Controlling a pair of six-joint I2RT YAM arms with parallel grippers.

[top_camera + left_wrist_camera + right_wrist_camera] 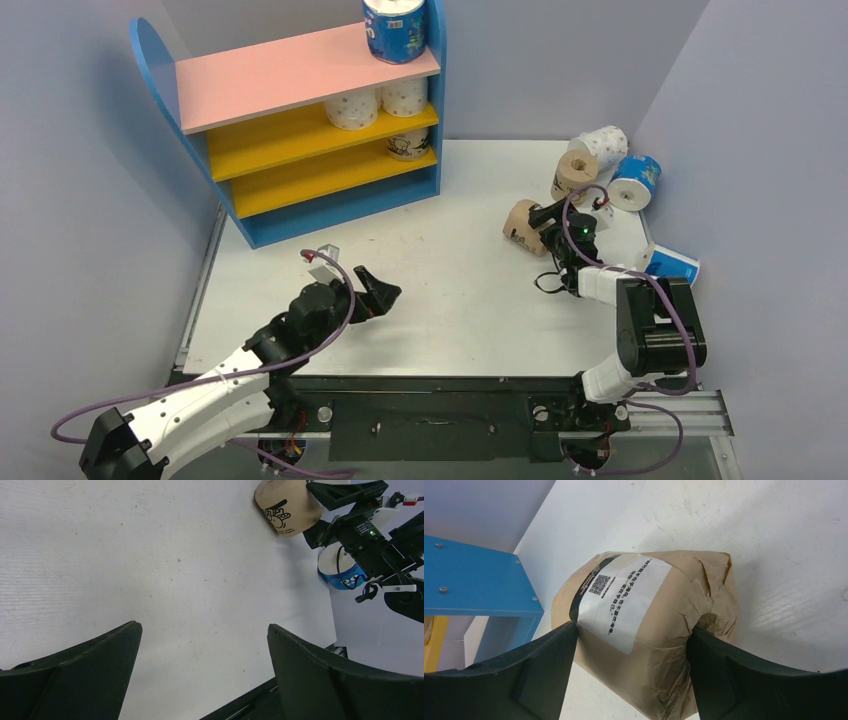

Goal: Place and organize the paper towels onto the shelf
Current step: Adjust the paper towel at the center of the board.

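Observation:
The shelf [255,75] stands at the back left. A blue-and-white roll [395,28] stands on its pink top. Two white dotted rolls [352,108] [405,96] stand on the upper yellow board, and a pale roll with black print [410,145] on the lower one. My right gripper [535,222] is closing on a tan roll [649,595] lying on the table; its fingers [549,655] are around both sides. The roll also shows in the left wrist view [287,505]. My left gripper [204,626] is open and empty over bare table, also in the top view [365,290].
Behind the right gripper lie a tan roll [574,175], a white dotted roll [603,147] and a blue-and-white roll [635,180]. Another blue-and-white roll [672,265] lies at the table's right edge by the right arm. Walls close in on the left, back and right.

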